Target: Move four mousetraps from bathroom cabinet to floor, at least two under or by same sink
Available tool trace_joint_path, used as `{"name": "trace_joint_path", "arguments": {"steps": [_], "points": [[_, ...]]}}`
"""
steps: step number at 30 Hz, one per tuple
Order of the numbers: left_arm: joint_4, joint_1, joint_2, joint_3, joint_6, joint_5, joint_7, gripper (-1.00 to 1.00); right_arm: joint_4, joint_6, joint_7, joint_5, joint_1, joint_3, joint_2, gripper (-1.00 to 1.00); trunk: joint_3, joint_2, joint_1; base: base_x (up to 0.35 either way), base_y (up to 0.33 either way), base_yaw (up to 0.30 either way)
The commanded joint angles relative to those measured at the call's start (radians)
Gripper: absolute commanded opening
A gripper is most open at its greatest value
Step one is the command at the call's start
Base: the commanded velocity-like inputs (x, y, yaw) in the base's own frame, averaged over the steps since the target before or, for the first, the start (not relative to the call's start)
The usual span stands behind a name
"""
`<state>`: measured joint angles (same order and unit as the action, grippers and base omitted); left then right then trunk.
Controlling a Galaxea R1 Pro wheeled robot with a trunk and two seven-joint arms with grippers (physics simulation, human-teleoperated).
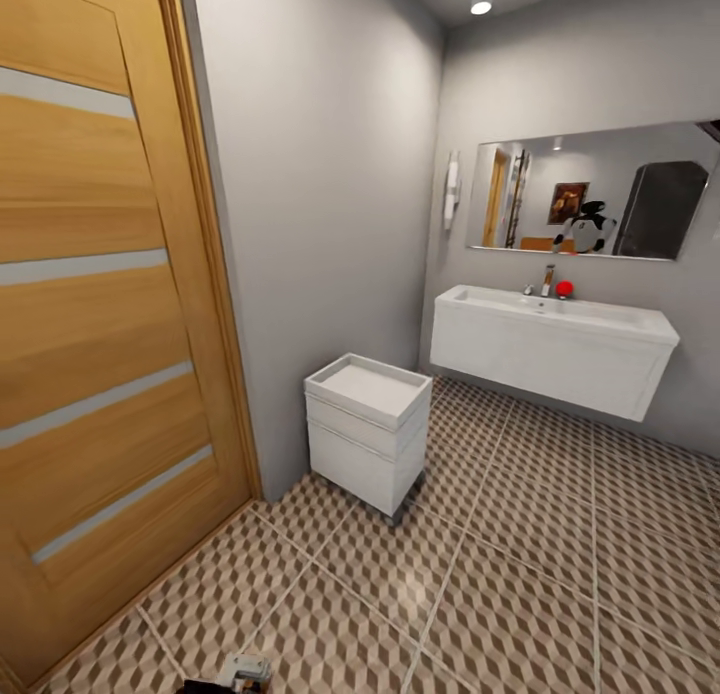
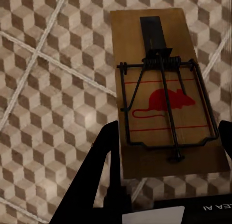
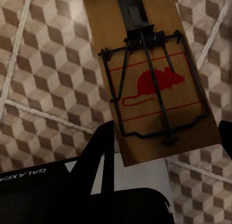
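Observation:
In the left wrist view my left gripper (image 2: 166, 154) is shut on a mousetrap (image 2: 164, 98), a tan wooden board with a red mouse print and a black wire spring. It hangs above the bathroom floor (image 2: 48, 112). My right gripper (image 3: 164, 146) is likewise shut on a second mousetrap (image 3: 150, 83) over the cube-pattern tiles (image 3: 48, 88). In the head view the white sink (image 1: 550, 354) hangs on the far right wall, with tiled floor (image 1: 520, 574) stretching beneath it. The cabinet is in view.
An oak door (image 1: 100, 324) stands close on the left beside a grey wall. A small white box unit on wheels (image 1: 368, 429) sits against that wall, left of the sink. A mirror (image 1: 590, 199) hangs above the basin, and a red ball (image 1: 564, 288) rests by the tap.

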<state>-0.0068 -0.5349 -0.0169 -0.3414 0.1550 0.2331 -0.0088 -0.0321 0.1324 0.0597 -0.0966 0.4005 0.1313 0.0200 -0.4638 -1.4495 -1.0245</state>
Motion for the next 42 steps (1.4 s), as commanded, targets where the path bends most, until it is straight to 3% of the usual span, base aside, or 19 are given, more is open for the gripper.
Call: {"name": "trace_joint_path", "arguments": {"steps": [1,11,20,42], "points": [[-0.001,0.000,0.000,-0.008,0.004,0.008,0.001,-1.00,-0.002,0.000,0.002,-0.011,0.001,0.002,0.000,-1.00,-0.001,0.000,-0.001,0.308,0.000,-0.299],[-0.003,0.000,0.000,-0.008,0.001,0.010,0.002,-1.00,-0.002,0.001,0.001,-0.011,0.001,0.003,0.000,-1.00,-0.001,0.000,-0.001,0.097,0.000,-0.297],[-0.004,0.000,-0.002,-0.008,0.002,0.008,0.001,-1.00,-0.002,-0.003,0.003,-0.011,0.001,0.004,0.000,-1.00,-0.001,0.000,-0.001,0.220,0.000,-0.110],[-0.004,0.000,-0.001,-0.007,0.000,0.009,0.005,-1.00,-0.002,-0.002,0.008,-0.012,0.001,0.005,0.000,-1.00,0.009,0.000,-0.001,0.011,0.000,-0.274]]}}
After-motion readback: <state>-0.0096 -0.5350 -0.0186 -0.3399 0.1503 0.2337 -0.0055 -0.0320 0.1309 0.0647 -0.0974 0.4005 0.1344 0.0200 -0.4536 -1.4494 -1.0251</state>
